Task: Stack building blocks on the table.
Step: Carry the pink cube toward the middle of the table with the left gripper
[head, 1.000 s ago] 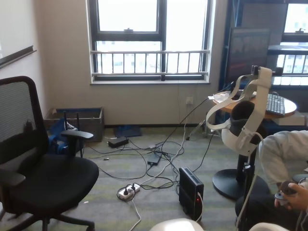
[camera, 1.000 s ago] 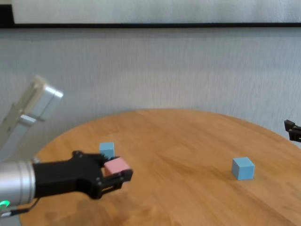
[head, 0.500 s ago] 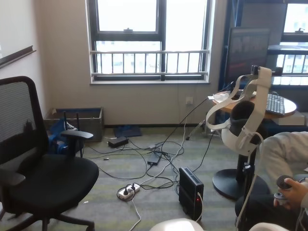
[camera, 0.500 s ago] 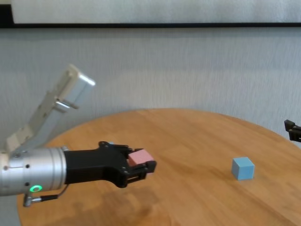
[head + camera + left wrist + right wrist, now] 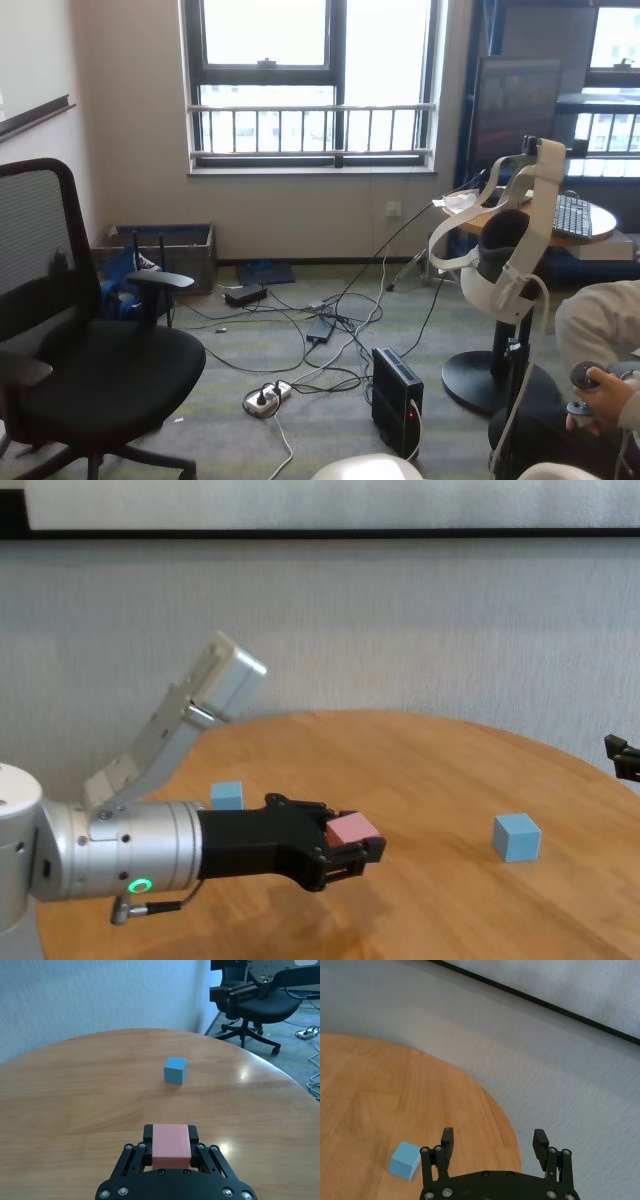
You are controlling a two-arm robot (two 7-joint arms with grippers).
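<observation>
My left gripper (image 5: 350, 848) is shut on the pale pink cube (image 5: 352, 829) and holds it above the middle of the round wooden table (image 5: 420, 770). The pink cube (image 5: 170, 1145) also shows between the fingers in the left wrist view. One light blue cube (image 5: 516, 837) rests on the table to the right, ahead of the pink cube (image 5: 175, 1069). It also shows in the right wrist view (image 5: 405, 1160). The other light blue cube (image 5: 227, 795) sits at the left, behind my left arm. My right gripper (image 5: 492, 1147) is open and empty off the table's right edge.
The head view shows only the room: an office chair (image 5: 80, 350), floor cables (image 5: 320, 330) and a person's hand (image 5: 600, 395) with a controller. A grey wall (image 5: 400, 630) lies behind the table.
My left gripper has moved to the right across the table with the pink cube in it, uncovering the left blue cube. My right arm has not moved.
</observation>
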